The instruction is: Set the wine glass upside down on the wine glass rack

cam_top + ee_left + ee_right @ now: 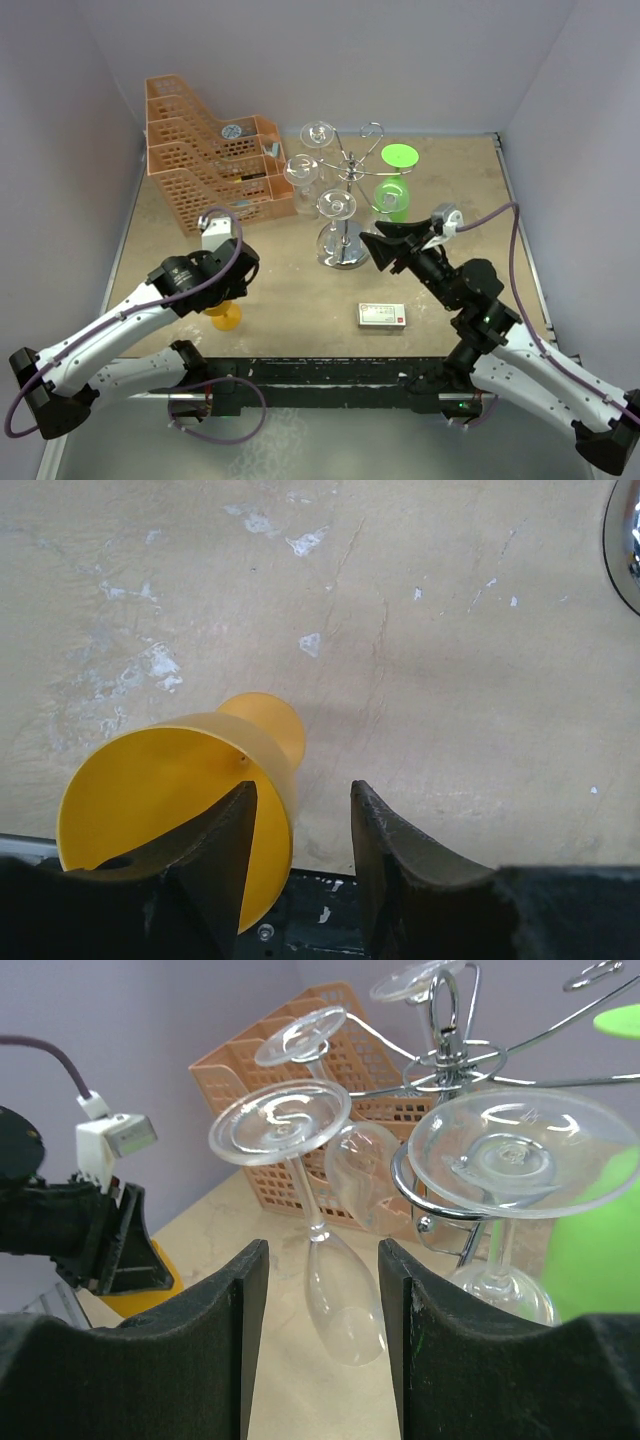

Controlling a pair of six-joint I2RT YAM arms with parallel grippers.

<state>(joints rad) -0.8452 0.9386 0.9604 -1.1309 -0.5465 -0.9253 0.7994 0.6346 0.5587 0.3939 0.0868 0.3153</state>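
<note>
Wine glass (150, 790), yellow, eight o'clock from wine glass rack (344, 256): roughly upright, mouth up. Left gripper (300, 795) half-open astride its rim, not clamped; right gripper (322, 1250) half-open, empty.

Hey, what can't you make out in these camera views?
Top view: most of the yellow glass, under the left gripper.
Top view: print on the small box, too small.
Left wrist: base of the wine glass rack, cut off by the right edge.
Right wrist: green glass, cut off by the right edge.
</note>
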